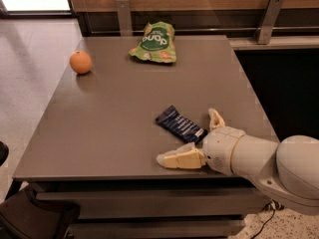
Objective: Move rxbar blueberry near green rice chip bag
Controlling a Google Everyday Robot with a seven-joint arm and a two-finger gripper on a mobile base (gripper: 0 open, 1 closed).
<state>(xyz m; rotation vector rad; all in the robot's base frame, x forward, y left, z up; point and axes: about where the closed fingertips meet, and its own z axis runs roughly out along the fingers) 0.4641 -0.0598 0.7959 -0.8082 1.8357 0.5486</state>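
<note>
The rxbar blueberry (180, 124), a dark navy flat bar, lies on the grey table (114, 113) right of centre, near the front. My gripper (186, 135) is open at the bar's near right end. One cream finger (179, 159) lies in front of the bar and the other (216, 118) stands to its right. The bar lies in the gap between them and is not held. The green rice chip bag (154, 43) lies at the far edge of the table, well away from the bar.
A round orange fruit (80, 62) sits at the table's far left. Two metal posts (123, 15) (269, 18) and a wooden wall run behind the table. My white arm (279, 168) hangs over the front right corner. A dark object (35, 218) sits on the floor at lower left.
</note>
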